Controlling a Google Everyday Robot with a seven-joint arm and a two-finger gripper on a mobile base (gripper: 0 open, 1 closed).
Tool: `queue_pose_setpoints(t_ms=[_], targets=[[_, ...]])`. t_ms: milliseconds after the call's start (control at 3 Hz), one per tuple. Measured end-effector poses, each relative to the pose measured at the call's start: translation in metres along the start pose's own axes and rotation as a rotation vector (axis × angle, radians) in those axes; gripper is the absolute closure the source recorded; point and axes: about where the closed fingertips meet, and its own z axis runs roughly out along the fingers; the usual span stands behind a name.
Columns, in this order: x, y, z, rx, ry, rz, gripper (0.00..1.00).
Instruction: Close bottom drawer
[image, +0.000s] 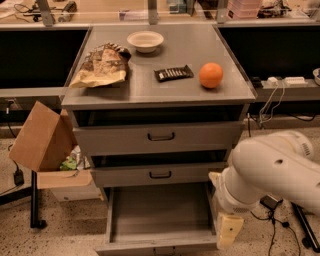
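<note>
The gripper (229, 229) hangs low beneath the desk's (150, 91) front right corner. It is just beside the right-hand wall of the bottom drawer (159, 212), close to that drawer's own front right corner. It is fully open (the bulky white arm (272, 172) covers much of it). The drawer is pulled well out past the desk's front edge, with its shallow tray exposed. Its slim front panel lies parallel to that edge at the very bottom of the view. From the gripper the drawer lies sideways, toward the desk's left edge, and its slide axis runs from the front edge to the back edge. I judge the gripper to be alongside the drawer rather than in front of it. Closing calls for contact on the front panel, then a straight push toward the desk's back edge.
</note>
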Motion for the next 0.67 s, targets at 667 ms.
queue_pose_setpoints(t_ms=[667], targets=[[0.045,0.044,0.129,-0.128,0.018,-0.046,0.0]])
